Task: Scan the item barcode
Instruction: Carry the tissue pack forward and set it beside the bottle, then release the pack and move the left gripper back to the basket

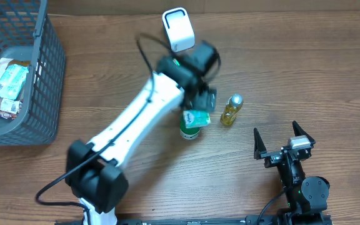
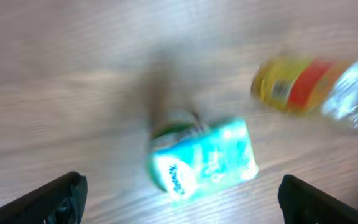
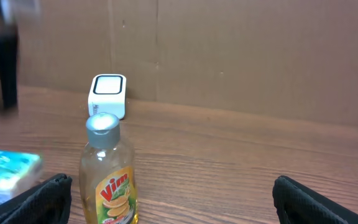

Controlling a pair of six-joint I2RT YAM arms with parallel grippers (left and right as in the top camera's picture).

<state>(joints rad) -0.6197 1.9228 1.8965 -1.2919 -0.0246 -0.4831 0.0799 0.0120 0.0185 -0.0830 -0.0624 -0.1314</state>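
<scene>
A teal-and-white packet (image 1: 196, 117) lies tilted on top of a green-and-white round container (image 1: 189, 132) in the middle of the table. In the blurred left wrist view, the packet (image 2: 204, 163) sits below and between the wide-apart fingers of my left gripper (image 2: 179, 211), which is open and holds nothing. Overhead, the left gripper (image 1: 204, 97) hovers just behind the packet. The white barcode scanner (image 1: 178, 29) stands at the back and also shows in the right wrist view (image 3: 108, 94). My right gripper (image 1: 280, 142) is open and empty at the front right.
A yellow Vim bottle (image 1: 231, 110) stands upright to the right of the packet, close in front of the right gripper (image 3: 179, 205) at its left side (image 3: 107, 171). A grey basket (image 1: 42, 81) holding wrapped items stands at the far left. A cardboard wall (image 3: 241, 56) backs the table.
</scene>
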